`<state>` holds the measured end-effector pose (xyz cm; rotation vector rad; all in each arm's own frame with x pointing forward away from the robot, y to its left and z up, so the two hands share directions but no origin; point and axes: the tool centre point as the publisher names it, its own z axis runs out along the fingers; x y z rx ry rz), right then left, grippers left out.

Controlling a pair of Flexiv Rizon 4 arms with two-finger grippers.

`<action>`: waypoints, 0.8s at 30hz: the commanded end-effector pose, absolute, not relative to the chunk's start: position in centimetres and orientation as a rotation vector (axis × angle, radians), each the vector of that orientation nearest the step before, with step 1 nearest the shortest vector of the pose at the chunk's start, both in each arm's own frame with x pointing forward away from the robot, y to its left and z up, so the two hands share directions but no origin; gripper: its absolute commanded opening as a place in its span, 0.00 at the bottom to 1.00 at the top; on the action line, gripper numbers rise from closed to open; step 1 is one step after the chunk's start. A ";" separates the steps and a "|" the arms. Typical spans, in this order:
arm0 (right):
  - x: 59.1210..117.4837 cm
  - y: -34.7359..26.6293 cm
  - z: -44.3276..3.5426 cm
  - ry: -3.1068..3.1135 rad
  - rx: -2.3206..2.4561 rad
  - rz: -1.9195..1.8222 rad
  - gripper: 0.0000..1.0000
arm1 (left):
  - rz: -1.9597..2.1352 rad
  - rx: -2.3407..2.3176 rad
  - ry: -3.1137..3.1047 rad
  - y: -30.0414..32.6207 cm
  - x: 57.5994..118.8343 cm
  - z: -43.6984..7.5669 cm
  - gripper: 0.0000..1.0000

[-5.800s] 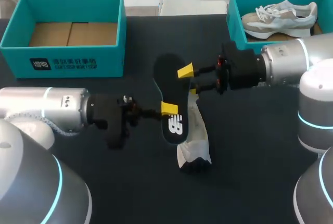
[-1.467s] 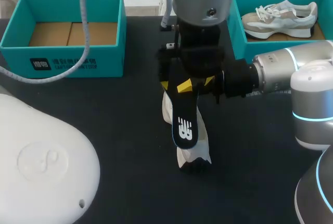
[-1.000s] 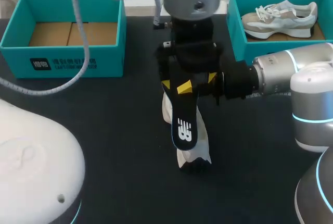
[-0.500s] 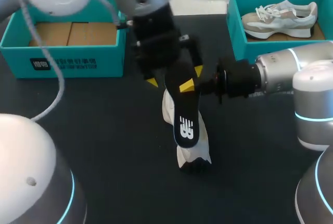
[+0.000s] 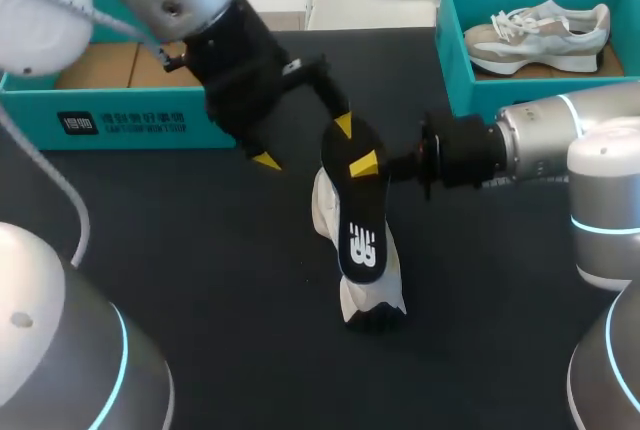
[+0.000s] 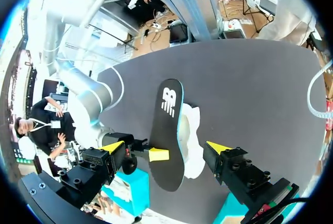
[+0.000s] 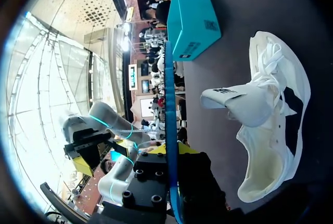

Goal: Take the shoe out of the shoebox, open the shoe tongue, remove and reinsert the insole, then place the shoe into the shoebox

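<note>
My right gripper is shut on the black insole, holding it tilted above the white shoe that lies mid-table. In the right wrist view the insole shows edge-on between the fingers, beside the shoe with its tongue folded open. My left gripper hangs open at the insole's far end. In the left wrist view its fingertips stand wide on either side of the insole without touching it, and the shoe lies underneath.
A teal shoebox with a cardboard floor stands at the back left. At the back right a second teal box holds another light shoe. My right arm reaches in just in front of that box.
My left arm has swung away from above the insole toward the left, its gripper having opened. The right gripper keeps the insole over the shoe, nearly unmoved.
</note>
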<state>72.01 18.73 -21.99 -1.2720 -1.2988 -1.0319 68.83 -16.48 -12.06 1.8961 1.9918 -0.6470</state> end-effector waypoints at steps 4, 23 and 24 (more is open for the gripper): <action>71.9 18.5 -21.5 -1.297 -1.286 -1.021 0.00 | -0.920 1.605 1.742 -15.9 69.1 -13.3 1.00; 72.0 18.7 -21.2 -1.299 -1.301 -1.035 0.00 | -1.057 1.147 1.398 -14.5 70.6 -13.4 1.00; 72.0 18.7 -21.2 -1.299 -1.301 -1.034 0.00 | -1.066 1.132 1.373 -14.5 70.8 -13.3 1.00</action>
